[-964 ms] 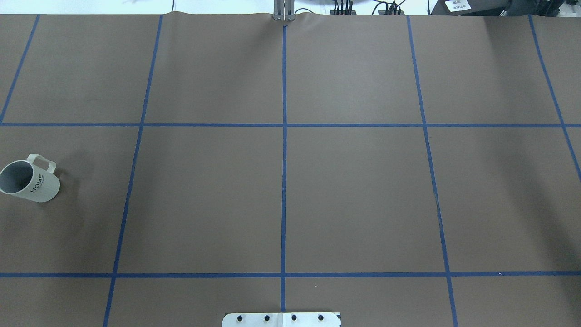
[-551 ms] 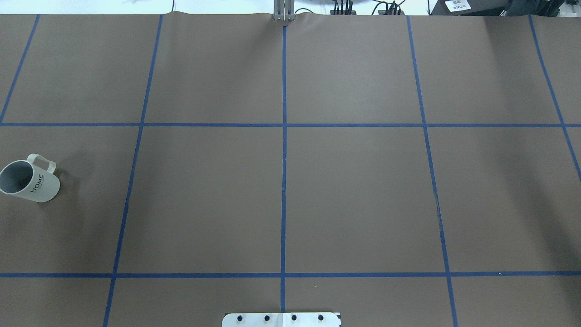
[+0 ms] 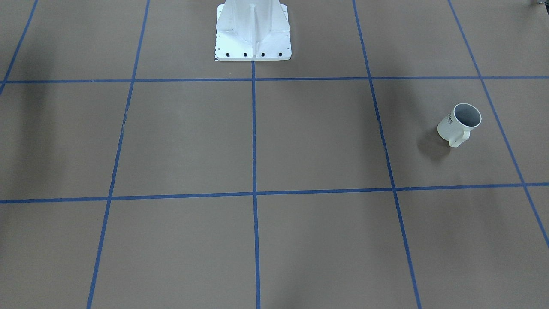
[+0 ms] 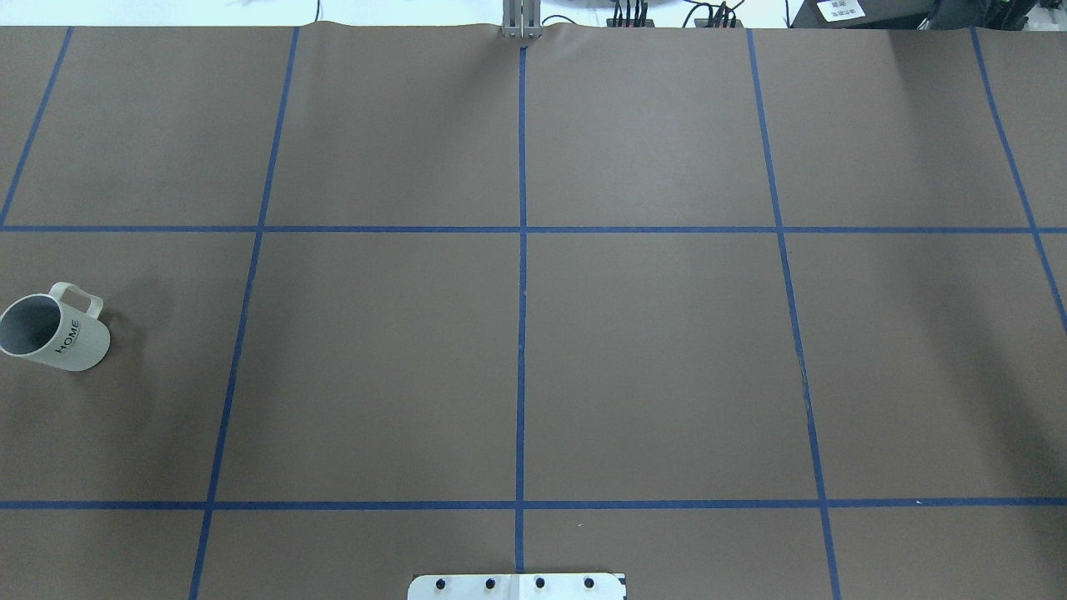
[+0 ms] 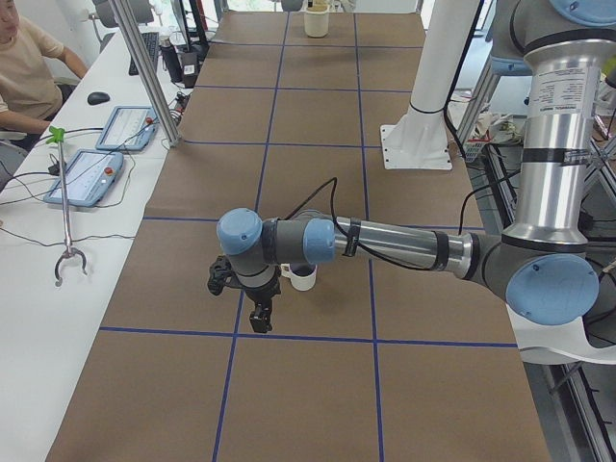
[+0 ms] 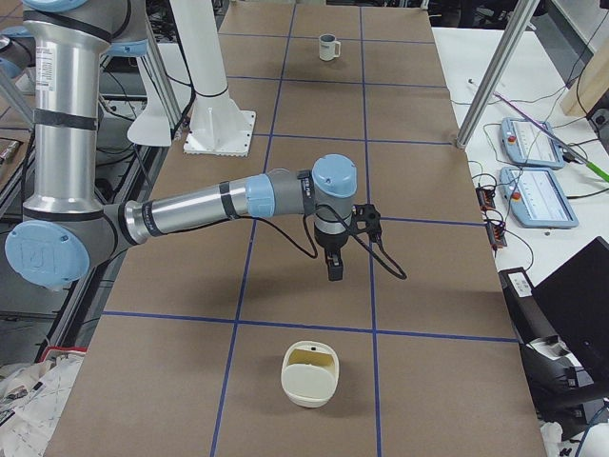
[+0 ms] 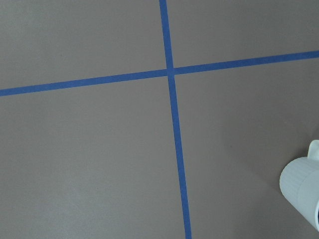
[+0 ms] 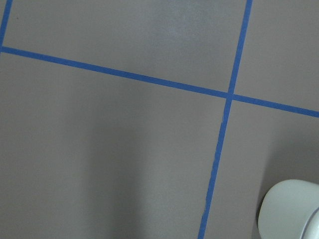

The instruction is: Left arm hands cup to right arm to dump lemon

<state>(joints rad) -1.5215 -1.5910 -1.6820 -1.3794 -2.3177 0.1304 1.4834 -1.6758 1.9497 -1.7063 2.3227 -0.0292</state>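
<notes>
The cup [image 4: 56,334] is a white mug with black "HOME" lettering and stands upright at the table's left edge; it also shows in the front view [image 3: 459,125]. Its grey inside looks empty, and no lemon shows. The left arm's gripper [image 5: 258,322] hangs above the table beside the cup [image 5: 303,277]. The left wrist view catches the cup [image 7: 301,191] at its lower right, with no fingers in frame. The right arm's gripper [image 6: 335,269] hangs over the table. Both grippers show only in the side views, so I cannot tell whether they are open or shut.
A cream container [image 6: 309,373] with a yellowish inside sits on the table near the right arm's end; it also shows in the right wrist view [image 8: 289,209]. The robot's white base [image 3: 253,30] stands midway along the table's long edge. An operator [image 5: 24,67] sits at a side table.
</notes>
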